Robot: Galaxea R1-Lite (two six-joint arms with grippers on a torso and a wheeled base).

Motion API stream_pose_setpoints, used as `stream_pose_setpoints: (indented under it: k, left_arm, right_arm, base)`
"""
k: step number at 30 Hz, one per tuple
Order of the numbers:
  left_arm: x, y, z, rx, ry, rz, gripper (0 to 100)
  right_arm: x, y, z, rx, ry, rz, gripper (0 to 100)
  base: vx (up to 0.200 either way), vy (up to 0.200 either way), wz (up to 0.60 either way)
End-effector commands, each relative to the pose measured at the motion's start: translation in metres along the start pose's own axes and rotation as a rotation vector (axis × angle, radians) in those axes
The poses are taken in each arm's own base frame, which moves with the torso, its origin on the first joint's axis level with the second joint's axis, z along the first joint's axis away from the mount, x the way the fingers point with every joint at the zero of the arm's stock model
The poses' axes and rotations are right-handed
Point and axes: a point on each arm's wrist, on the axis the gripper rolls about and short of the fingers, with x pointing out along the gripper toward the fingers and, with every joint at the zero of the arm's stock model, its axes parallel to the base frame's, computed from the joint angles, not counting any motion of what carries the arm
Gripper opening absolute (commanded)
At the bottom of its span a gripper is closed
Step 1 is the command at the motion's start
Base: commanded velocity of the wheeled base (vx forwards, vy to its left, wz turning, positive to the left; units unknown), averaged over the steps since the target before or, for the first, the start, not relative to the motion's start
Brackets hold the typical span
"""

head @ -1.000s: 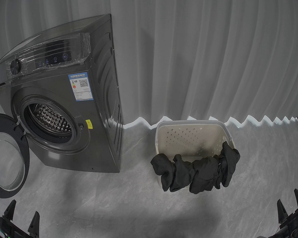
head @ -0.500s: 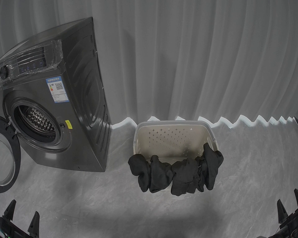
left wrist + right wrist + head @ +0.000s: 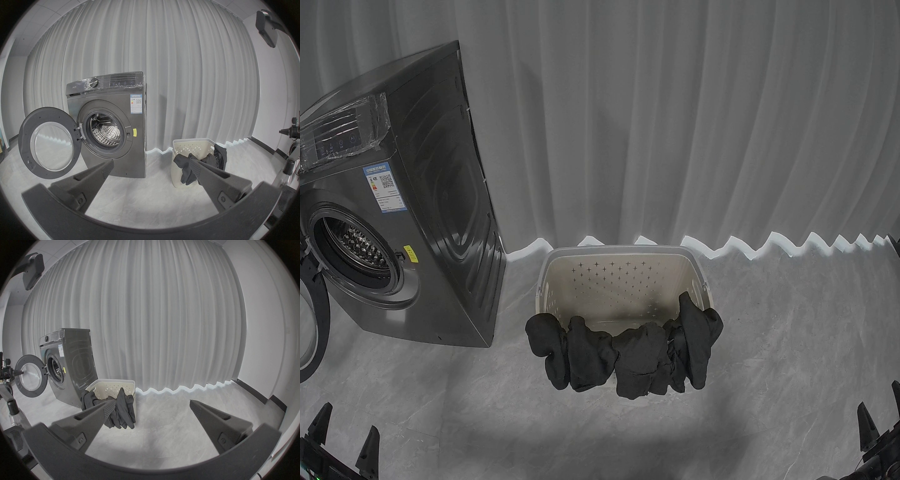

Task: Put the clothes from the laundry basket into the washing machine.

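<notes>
A cream laundry basket [image 3: 622, 281] stands on the floor ahead, with black clothes [image 3: 625, 353] draped over its near rim. To its left is the grey washing machine [image 3: 394, 206], its round door [image 3: 48, 143] swung wide and the drum [image 3: 104, 131] showing. My left gripper [image 3: 344, 431] hangs low at the bottom left, open and holding nothing, well short of the machine. At the bottom right my right gripper [image 3: 881, 409] is open too, far from the basket. Basket [image 3: 193, 147] [image 3: 112, 388] and clothes [image 3: 200, 162] [image 3: 117, 410] show in both wrist views beyond the open fingers.
White curtains [image 3: 675, 125] hang behind the basket and machine. Grey marble-look floor [image 3: 487, 406] lies bare between me and the basket. A dark skirting [image 3: 259, 393] runs along the right wall.
The whole head view has shifted: machine and basket slid leftward in it, so the camera has turned right. Both grippers hold the same place in the view and stay open.
</notes>
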Motion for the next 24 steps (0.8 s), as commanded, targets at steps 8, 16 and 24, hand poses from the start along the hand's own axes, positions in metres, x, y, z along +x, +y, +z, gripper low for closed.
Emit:
stream_pose_setpoints:
  k: [8, 16, 24]
  left_arm:
    - [0.0, 0.0, -0.005, 0.0, -0.002, 0.002, 100]
    - [0.0, 0.0, -0.005, 0.004, -0.002, 0.003, 100]
    - [0.0, 0.0, -0.005, 0.002, -0.002, 0.003, 100]
  right_arm:
    - [-0.014, 0.002, 0.067, -0.009, -0.081, 0.15, 100]
    - [0.052, 0.011, 0.058, -0.03, 0.344, 0.409, 100]
    - [0.139, 0.046, 0.052, -0.025, 0.511, 0.513, 100]
  base:
    - [0.075, 0.0, 0.0]
    - [0.075, 0.0, 0.0]
    - [0.0, 0.0, 0.0]
